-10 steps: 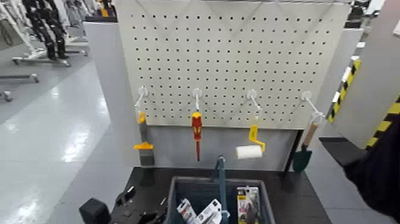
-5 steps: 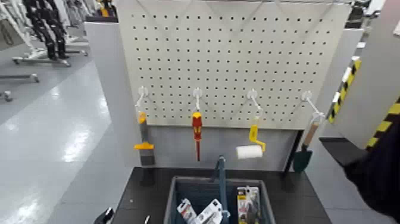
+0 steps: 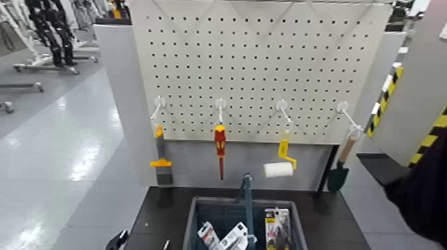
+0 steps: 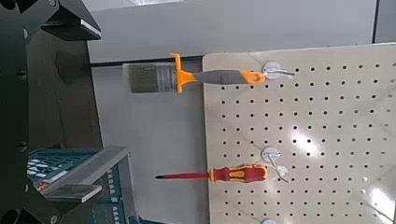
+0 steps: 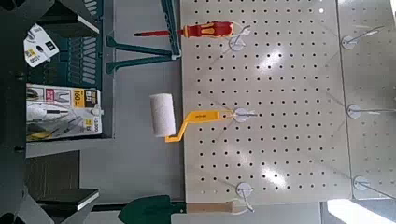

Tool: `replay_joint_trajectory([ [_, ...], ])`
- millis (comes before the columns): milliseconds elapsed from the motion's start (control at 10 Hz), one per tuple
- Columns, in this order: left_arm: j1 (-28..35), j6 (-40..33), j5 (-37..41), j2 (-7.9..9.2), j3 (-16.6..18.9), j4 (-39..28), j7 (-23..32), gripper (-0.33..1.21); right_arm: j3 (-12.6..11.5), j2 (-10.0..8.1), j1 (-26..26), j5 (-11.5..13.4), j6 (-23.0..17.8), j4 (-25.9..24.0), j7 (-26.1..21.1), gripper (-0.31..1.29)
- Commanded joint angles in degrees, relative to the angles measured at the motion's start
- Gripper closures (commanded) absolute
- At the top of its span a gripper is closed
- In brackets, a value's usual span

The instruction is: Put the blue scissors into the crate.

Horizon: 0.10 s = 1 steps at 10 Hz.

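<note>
Pulled the left gripper (image 4: 89, 98) back off the desk (image 3: 166, 213), fingers spread on nothing; right gripper (image 5: 89, 107) parked low, equally spread and empty. Couldn't pick out the blue scissors among the carded tools in the crate (image 3: 219, 201), saw none on the pegboard (image 3: 266, 66), so judged the drop likely done.

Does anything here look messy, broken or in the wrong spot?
Nothing stands out. The brush, red screwdriver, paint roller and trowel each hang from their own hook on the pegboard. Packaged tools lie inside the crate below, a little jumbled but contained.
</note>
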Motion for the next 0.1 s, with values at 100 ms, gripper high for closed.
replay_joint_trajectory([
  [100,-0.2,0.2,0.0,0.39,-0.3,-0.1,-0.3,0.15,0.4,-0.17,0.1,0.6,1.5,-0.7,-1.4,0.14],
])
